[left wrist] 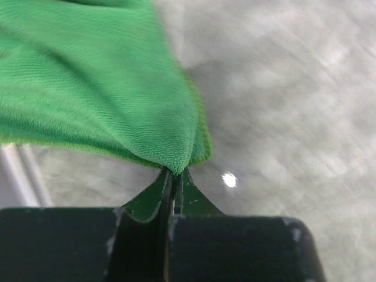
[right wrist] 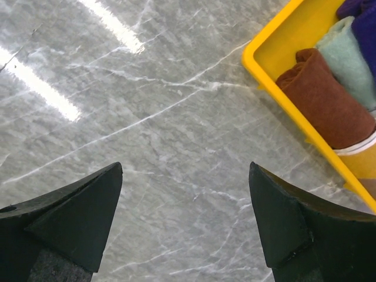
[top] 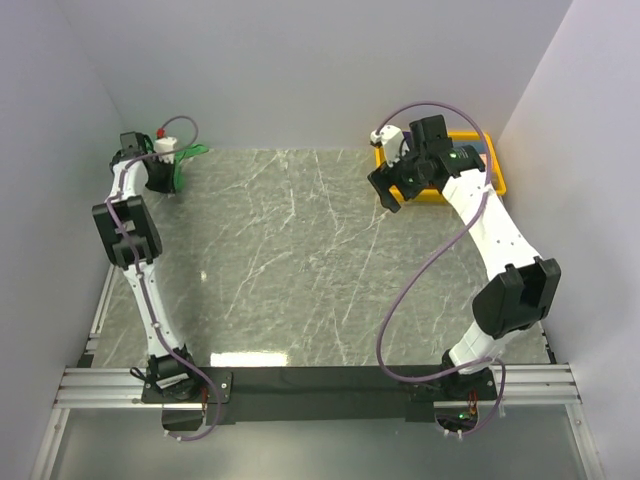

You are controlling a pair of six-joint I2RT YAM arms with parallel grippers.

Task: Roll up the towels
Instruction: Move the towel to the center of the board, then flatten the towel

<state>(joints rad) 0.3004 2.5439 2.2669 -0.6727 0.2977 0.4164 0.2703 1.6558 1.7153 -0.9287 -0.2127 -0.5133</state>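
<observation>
Left gripper [left wrist: 173, 176]: at the far left corner of the table [top: 300, 260], close to the back wall. Jaws pressed together, with a fold of the green towel [left wrist: 100, 82] nipped between the tips.
Green towel: bunched at that far left corner, under the gripper. From overhead only a small green fringe shows past the wrist. From the wrist camera the cloth fans up and to the left from the pinched fold, with its shadow on the marble beside it. Whether the rest lies on the table or hangs free: cannot tell.
Table: grey marbled top, with bright reflections near the front edge.
Right gripper [right wrist: 185, 170]: above the table, just left of the tray [right wrist: 261, 61]. Jaws wide apart, nothing between them.
Tray: yellow, at the far right corner near the right wall. From overhead it is partly hidden by the right wrist.
Tray contents: rolled cloths side by side. A brown roll [right wrist: 326, 100] lies nearest the rim, a pale green roll [right wrist: 352, 64] touches it, and the purple towel [right wrist: 364, 20] lies beyond, cut off by the frame edge.
Purple towel: inside the tray, well apart from the green towel.
</observation>
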